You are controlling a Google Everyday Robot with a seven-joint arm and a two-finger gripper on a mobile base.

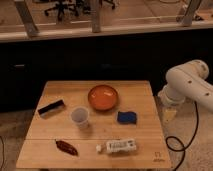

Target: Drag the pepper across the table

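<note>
The pepper [66, 147] is a small dark red-brown tapered thing lying near the front left edge of the light wooden table [145, 131]. My gripper [169, 114] hangs off the table's right edge, below the white arm [188, 86], far from the pepper and holding nothing that I can see.
On the table are an orange bowl [103, 96] at the back middle, a white cup [80, 116], a blue sponge [126, 117], a black and white brush-like thing [51, 108] at the left, and a white tube [119, 146] at the front. A black cable [176, 145] lies on the floor at the right.
</note>
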